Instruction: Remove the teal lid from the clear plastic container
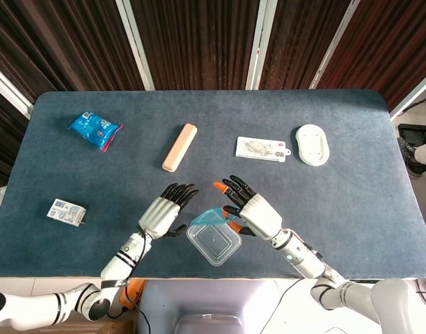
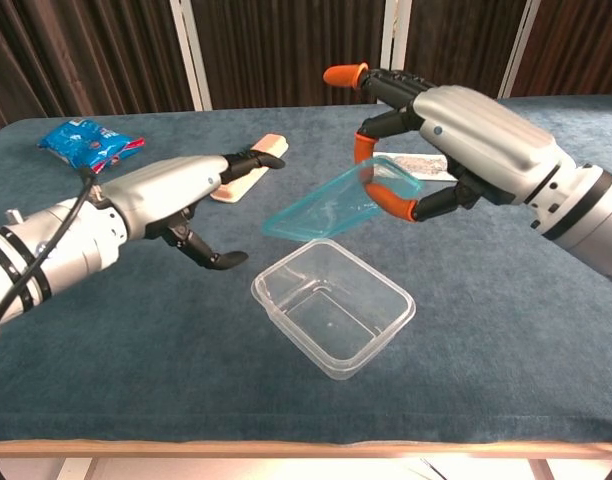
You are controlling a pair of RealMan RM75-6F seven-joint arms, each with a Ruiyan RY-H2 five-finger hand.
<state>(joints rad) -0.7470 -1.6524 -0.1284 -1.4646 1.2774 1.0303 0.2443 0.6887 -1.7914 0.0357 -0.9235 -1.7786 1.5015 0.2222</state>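
Note:
The clear plastic container (image 1: pixel 214 244) (image 2: pixel 333 305) stands open on the blue table near the front edge, with nothing in it. The teal lid (image 1: pixel 209 217) (image 2: pixel 338 206) hangs tilted above the container's far side, clear of its rim. My right hand (image 1: pixel 251 212) (image 2: pixel 441 130) pinches the lid's right corner between orange-tipped fingers. My left hand (image 1: pixel 164 209) (image 2: pixel 181 195) hovers to the left of the container, fingers apart, holding nothing and not touching the container.
On the table (image 1: pixel 352 202) farther back lie a blue snack bag (image 1: pixel 95 130), a pink bar (image 1: pixel 179 147) (image 2: pixel 248 170), a flat white packet (image 1: pixel 260 148) and a white oval object (image 1: pixel 312 144). A small white box (image 1: pixel 66 212) sits at the left.

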